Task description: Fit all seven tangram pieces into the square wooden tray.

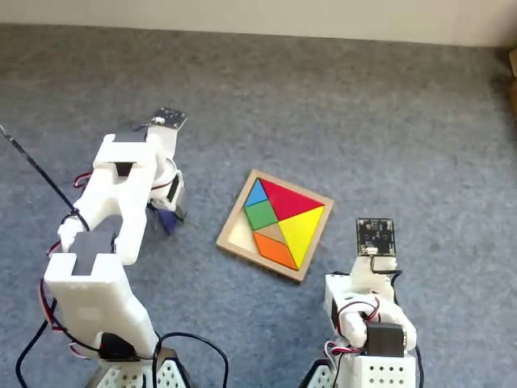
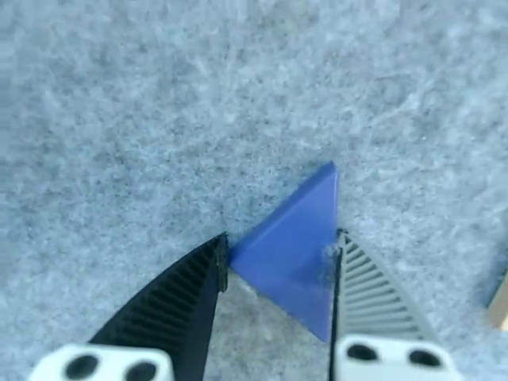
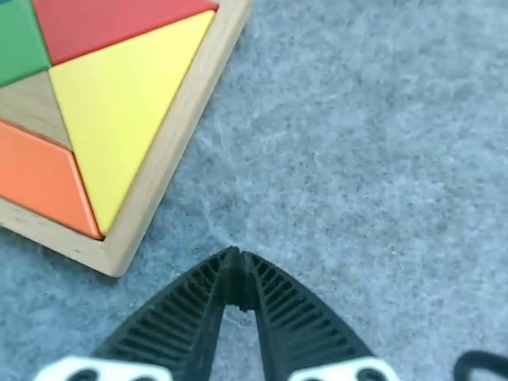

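Observation:
The square wooden tray (image 1: 234, 238) lies in the middle of the grey carpet. It holds a light blue triangle (image 1: 256, 194), a red triangle (image 1: 287, 198), a green piece (image 1: 260, 214), a yellow triangle (image 1: 303, 230), an orange piece (image 1: 275, 249) and a small tan piece (image 1: 272, 232). A bare strip of tray floor shows along its left side. Left of the tray, my left gripper (image 2: 279, 238) is shut on a dark blue triangle (image 2: 294, 262), one finger at each side of it. My right gripper (image 3: 238, 258) is shut and empty, low over the carpet just off the tray's rim (image 3: 171, 151).
The left arm (image 1: 121, 210) covers most of the dark blue triangle (image 1: 167, 220) from above. The right arm (image 1: 371, 307) stands at the tray's lower right. Open carpet lies all around the tray.

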`<state>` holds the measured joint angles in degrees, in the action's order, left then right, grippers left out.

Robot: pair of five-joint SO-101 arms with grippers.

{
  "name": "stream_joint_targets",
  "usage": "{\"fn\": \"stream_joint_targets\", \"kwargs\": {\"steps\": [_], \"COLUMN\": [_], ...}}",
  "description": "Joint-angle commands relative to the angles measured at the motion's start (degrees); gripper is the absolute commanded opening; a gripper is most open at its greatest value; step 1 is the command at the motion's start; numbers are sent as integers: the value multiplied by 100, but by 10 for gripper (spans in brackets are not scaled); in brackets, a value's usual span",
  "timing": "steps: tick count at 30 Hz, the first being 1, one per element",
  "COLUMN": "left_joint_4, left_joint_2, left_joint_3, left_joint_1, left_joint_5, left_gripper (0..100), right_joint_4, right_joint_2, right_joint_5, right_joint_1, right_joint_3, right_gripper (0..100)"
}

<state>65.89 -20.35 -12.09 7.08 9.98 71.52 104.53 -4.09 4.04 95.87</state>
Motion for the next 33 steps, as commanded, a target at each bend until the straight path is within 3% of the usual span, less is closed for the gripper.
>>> {"fn": "stream_joint_targets", "kwargs": {"steps": [1,7,16,21,26,33], "left_joint_4": [-9,-149,-958,-519,220,273], "left_joint_2": [-4,602,2897,3152,3152,3143], "left_joint_3": [119,-382,-2141,-1851,-1147,-1033], "left_joint_1": [-84,-101,-629,-919,-1675,-2413], "left_joint_5": [-26,-44,-202,-545,-721,-1196], "left_gripper": [118,80,84,84,84,84], "right_joint_4": [57,57,57,57,57,57], "right_joint_2": [136,136,145,145,145,145], "right_joint_5": [9,9,9,9,9,9], "right_joint_1": [-48,-48,-40,-31,-22,48], "right_joint_3": [725,725,734,734,743,743], "right_gripper": [5,5,5,5,5,5]}}
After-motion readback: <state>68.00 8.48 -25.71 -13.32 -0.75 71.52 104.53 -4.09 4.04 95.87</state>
